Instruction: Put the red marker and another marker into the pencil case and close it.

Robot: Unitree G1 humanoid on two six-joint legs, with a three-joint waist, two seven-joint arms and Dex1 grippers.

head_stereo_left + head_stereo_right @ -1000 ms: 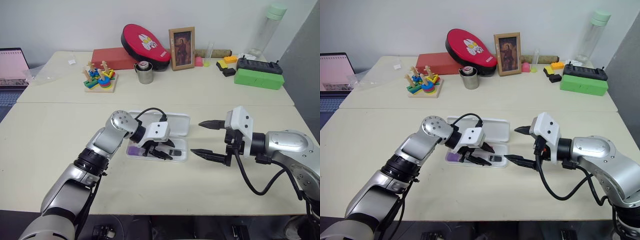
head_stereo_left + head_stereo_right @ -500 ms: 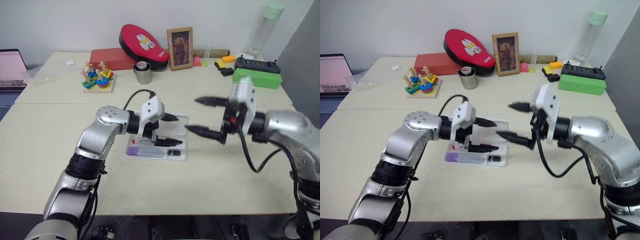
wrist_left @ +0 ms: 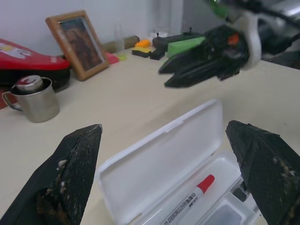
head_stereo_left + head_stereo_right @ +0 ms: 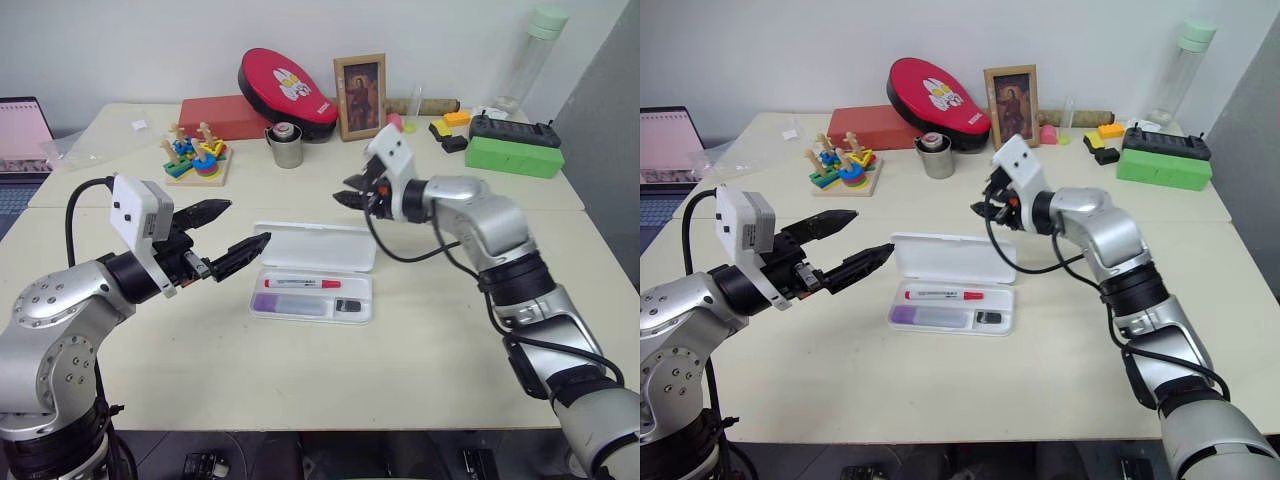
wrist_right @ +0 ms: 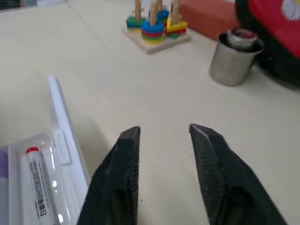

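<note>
The pencil case, a flat white plastic box with rounded corners, lies open on the cream table, its smooth lid tilted up behind the moulded tray. In the tray the red marker, a slim white barrel with a red cap, lies along the rear channel; the chunky lavender marker lies in front of it, with a small black stub at its end.

The left gripper hovers just left of the case, empty, its tapered black fingers spread wide. The right gripper hangs above the table behind the lid, fingers narrowed to a small gap, holding nothing.

A steel mug and a wooden photo frame stand further back.
</note>
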